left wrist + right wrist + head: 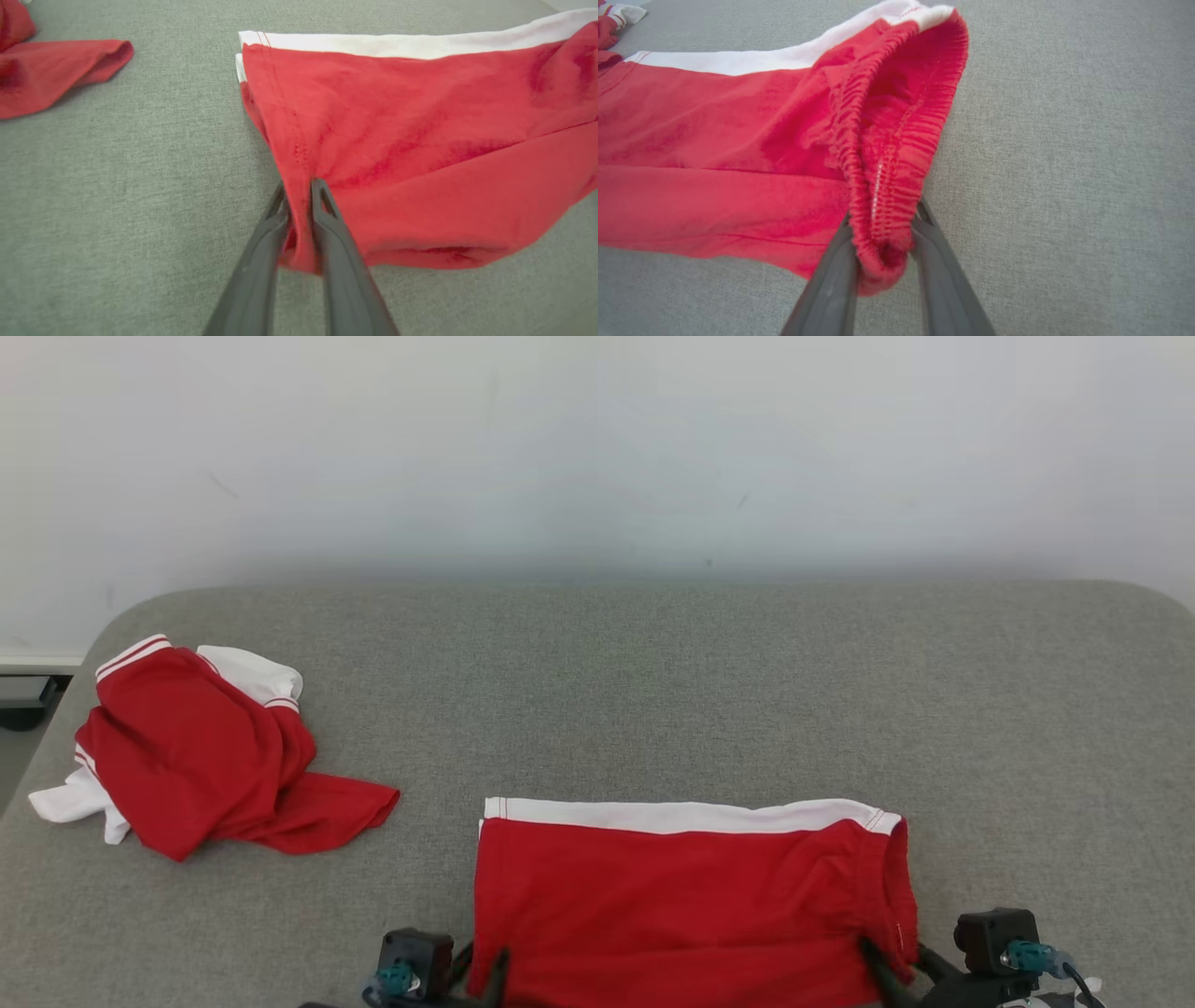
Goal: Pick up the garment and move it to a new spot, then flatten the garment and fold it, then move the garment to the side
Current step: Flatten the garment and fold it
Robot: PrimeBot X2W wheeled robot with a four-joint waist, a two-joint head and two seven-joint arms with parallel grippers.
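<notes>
Red garment (691, 896) spans left claw (300, 186) to right claw (885, 212), both opening to release it.

Garment (691, 896): red with a white band along one edge; second garment (201, 756): red with white, red-striped trim; bench (653, 691): grey weave.

Red shorts (691, 905), white band along the top edge, lie flat at bottom centre on a grey pad (653, 691). Left gripper (484, 969) at their lower left corner, right gripper (892, 959) at lower right, fingers touching cloth. Crumpled red-white heap (196, 756) mid-left. Pale wall (597, 448) above.
</notes>
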